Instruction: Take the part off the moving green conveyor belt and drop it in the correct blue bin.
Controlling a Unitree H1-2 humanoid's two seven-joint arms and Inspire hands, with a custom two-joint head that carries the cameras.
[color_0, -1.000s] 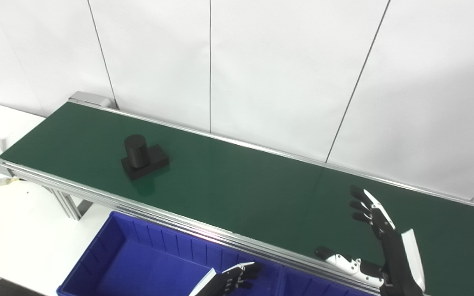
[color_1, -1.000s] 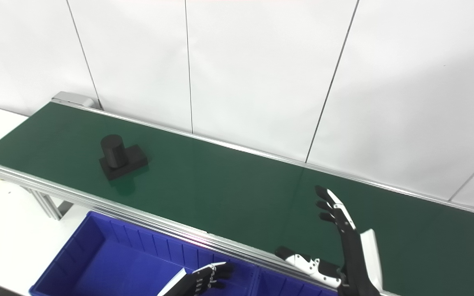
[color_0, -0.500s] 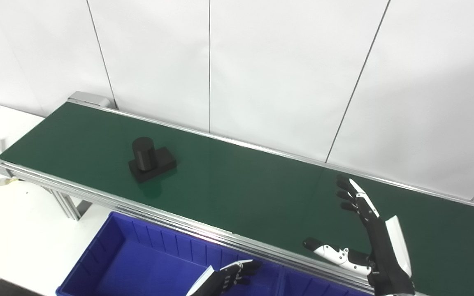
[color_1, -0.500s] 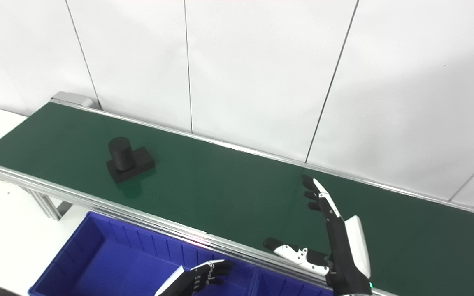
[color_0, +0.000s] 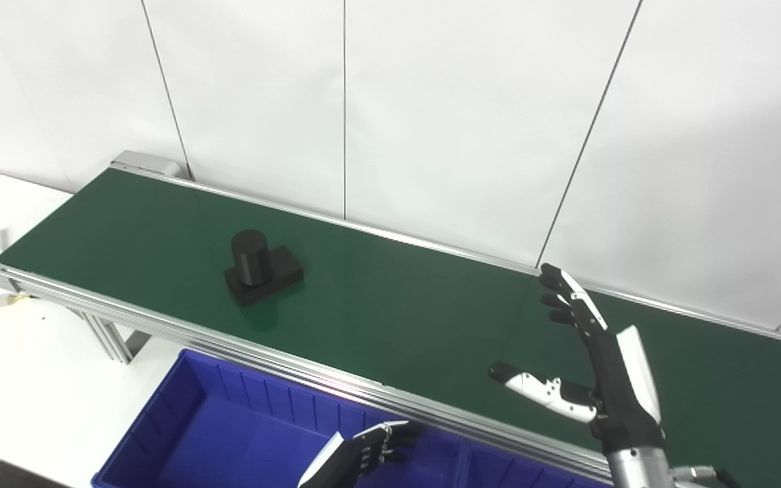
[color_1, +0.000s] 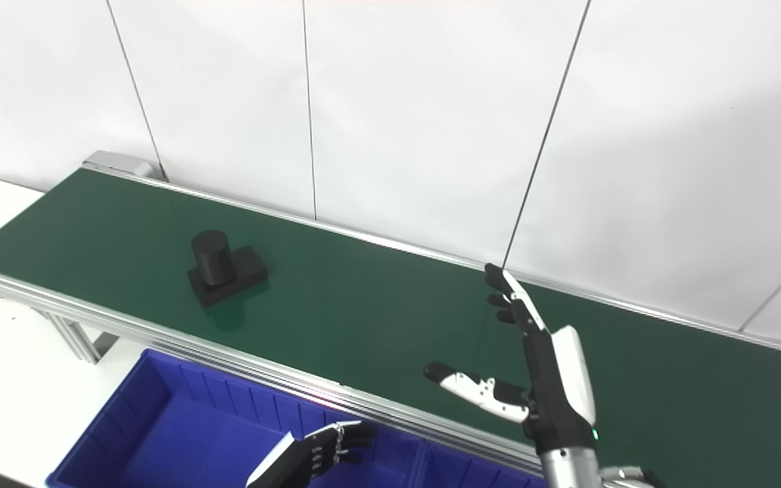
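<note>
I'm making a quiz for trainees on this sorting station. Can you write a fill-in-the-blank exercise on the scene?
1. The black part lies on the ____ belt.
2. The right hand is held over the belt with its fingers ____.
3. The left hand hangs over the ____ bin.
4. The part is a flat block with an upright ____ on it.

Missing words: green; apart; blue; cylinder

A black part (color_1: 226, 267) sits on the green conveyor belt (color_1: 377, 318), well left of the right hand (color_1: 533, 369), raised with fingers spread; the left hand (color_1: 312, 454) hovers over the blue bin (color_1: 160, 420).
</note>
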